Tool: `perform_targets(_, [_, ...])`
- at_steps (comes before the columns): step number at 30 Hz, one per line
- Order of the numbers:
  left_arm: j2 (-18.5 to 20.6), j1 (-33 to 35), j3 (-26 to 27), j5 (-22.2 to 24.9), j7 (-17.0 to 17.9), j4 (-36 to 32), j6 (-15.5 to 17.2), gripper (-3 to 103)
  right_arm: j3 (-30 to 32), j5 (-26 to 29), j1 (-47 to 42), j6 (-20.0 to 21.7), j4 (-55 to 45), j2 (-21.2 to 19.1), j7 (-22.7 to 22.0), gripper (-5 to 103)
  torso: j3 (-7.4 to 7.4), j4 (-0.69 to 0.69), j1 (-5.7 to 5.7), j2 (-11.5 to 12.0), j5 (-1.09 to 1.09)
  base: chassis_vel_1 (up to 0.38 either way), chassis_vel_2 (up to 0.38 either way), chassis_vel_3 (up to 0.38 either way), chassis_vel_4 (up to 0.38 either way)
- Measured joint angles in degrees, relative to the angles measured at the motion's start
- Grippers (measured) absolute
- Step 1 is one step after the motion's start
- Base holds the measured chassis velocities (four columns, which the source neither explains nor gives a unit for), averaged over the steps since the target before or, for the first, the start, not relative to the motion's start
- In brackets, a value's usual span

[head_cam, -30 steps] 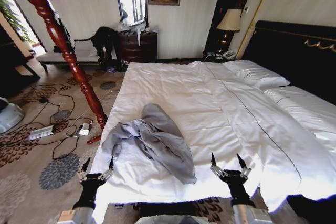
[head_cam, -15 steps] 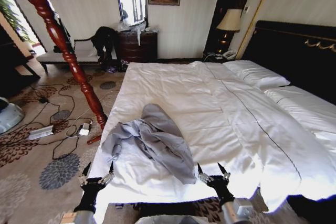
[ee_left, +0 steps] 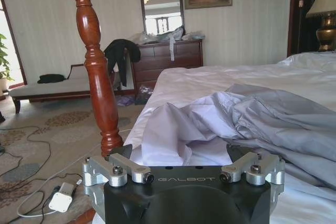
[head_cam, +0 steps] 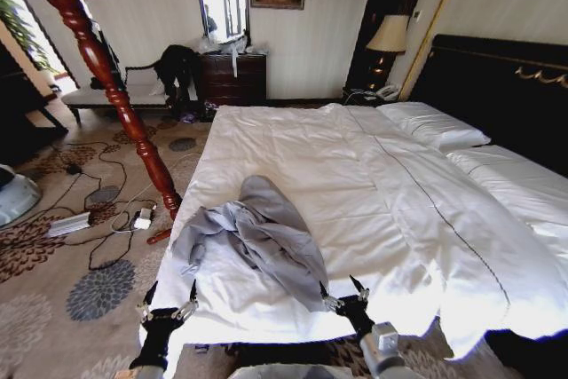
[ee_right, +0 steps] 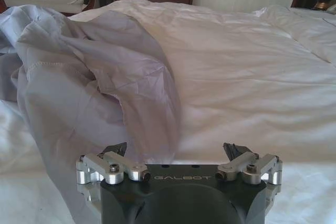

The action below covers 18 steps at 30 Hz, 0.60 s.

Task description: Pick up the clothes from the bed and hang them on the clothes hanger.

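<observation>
Clothes [head_cam: 257,241] lie crumpled on the near part of the bed [head_cam: 373,184], toward its left edge: one grey-blue shirt bunched into folds on the white duvet, with a rounded lobe of fabric reaching up the bed and a sleeve trailing toward the mattress edge.

At the foot of the bed the right gripper [head_cam: 343,294] sits low over the duvet with its two fingers spread apart, holding nothing, just beside the lower right corner of the shirt. In the right wrist view the same gripper [ee_right: 176,153] faces the shirt's hanging fabric [ee_right: 89,82], which drapes close in front of its left finger.

By the bed's left corner the left gripper [head_cam: 169,301] is also spread wide and empty, near the sleeve end. From its wrist camera the gripper [ee_left: 178,156] looks straight at the pile of shirt folds [ee_left: 247,119].

A red turned wooden post [head_cam: 111,86] leans over the carpet to the left of the bed.
</observation>
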State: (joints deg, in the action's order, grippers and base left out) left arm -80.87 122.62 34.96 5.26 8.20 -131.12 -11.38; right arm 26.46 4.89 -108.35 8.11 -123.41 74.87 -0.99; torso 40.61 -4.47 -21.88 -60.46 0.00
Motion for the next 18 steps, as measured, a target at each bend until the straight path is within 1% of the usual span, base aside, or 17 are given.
perform_targets(9, [-0.31,0.30,0.23,-0.53,0.33,0.12,0.00,100,-0.84,1.10,1.99,0.59,2.49,-0.89,0.46,101,0.00,0.00,0.00,0.00,-0.01,0.000,0.000,0.000,0.000])
perform_targets(11, [-0.30,0.33,0.37,-0.51,0.38,0.03,0.01,100,-1.38,1.63,3.39,0.82,3.76,-0.78,-0.18,94,0.00,0.00,0.00,0.00,0.00,0.000,0.000,0.000,0.000])
perform_targets(12, [-0.30,0.33,0.37,-0.51,0.38,0.03,0.01,100,-1.38,1.63,3.39,0.82,3.76,-0.78,-0.18,94,0.00,0.00,0.00,0.00,0.00,0.000,0.000,0.000,0.000])
perform_targets(13, [-0.30,0.37,0.37,-0.52,0.40,0.03,0.02,100,-1.70,1.98,4.07,1.08,4.24,-0.74,-0.50,89,0.00,0.00,0.00,0.00,-0.01,0.000,0.000,0.000,0.000])
perform_targets(14, [-0.29,0.45,0.36,-0.53,0.41,0.03,0.03,100,-2.01,2.27,4.89,1.48,4.72,-0.69,-0.84,89,0.00,0.00,0.00,0.00,0.00,0.000,0.000,0.000,0.000])
perform_targets(16, [-0.29,0.62,0.31,-0.56,0.44,-0.04,0.04,100,-2.45,2.42,6.62,2.23,5.87,-0.69,-1.47,79,0.00,0.00,0.00,0.00,-0.01,0.000,0.000,0.000,0.000])
perform_targets(17, [-0.29,0.62,0.31,-0.56,0.44,-0.04,0.04,100,-2.45,2.42,6.62,2.23,5.87,-0.69,-1.47,79,0.00,0.00,0.00,0.00,-0.01,0.000,0.000,0.000,0.000])
perform_targets(18, [-0.29,0.68,0.31,-0.56,0.45,-0.10,0.03,100,-2.53,2.43,7.05,2.40,6.18,-0.75,-1.69,73,0.00,0.00,0.00,0.00,0.00,0.000,0.000,0.000,0.000])
